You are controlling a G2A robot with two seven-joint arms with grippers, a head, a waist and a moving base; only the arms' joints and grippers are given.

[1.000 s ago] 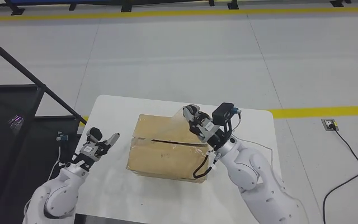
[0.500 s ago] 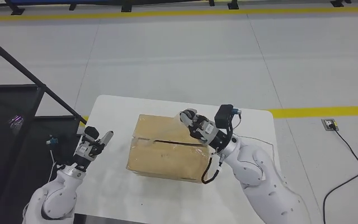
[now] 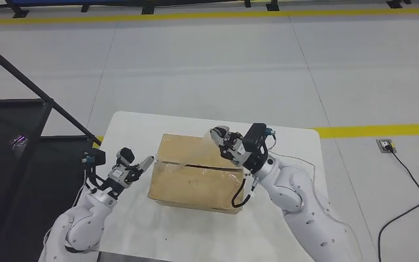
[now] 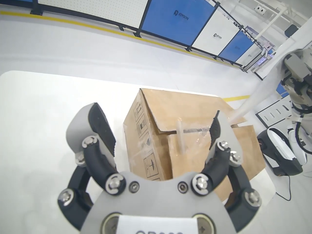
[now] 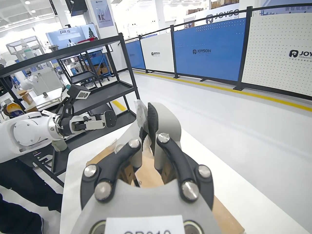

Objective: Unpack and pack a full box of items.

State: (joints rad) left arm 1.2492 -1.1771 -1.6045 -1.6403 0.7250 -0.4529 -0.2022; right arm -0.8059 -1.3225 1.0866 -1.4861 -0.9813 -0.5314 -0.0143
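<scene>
One cardboard box (image 3: 196, 180) on the white table (image 3: 131, 131), roughly mid-table, flaps closed, centre seam running along the top between the two arms. One strip of clear packing tape (image 4: 258, 91) is lifted off the seam at the right-arm end and stretched taut, rising from the box top up to the right gripper (image 3: 219, 134). Right jaws are clamped together on the free end of that tape, held above the box's far right top edge; a crumpled tape end pokes out past the fingertips in the right wrist view. Tape along the rest of the seam looks wrinkled but down on the cardboard, and a short loose bit stands up at the left-arm end of the seam. Left gripper (image 3: 139, 159) sits just beside the box's left end, about level with the top edge, fingers pointing at the box; jaws wide apart, holding nothing, not touching the cardboard as far as I can tell. Two grippers total: one loaded, one free. No contents visible, box is shut. Around the table: one black metal shelf rack (image 3: 26, 131) off the table's left side, one yellow floor line (image 3: 366, 131) to the right, one floor socket (image 3: 386, 145) with a cable.
</scene>
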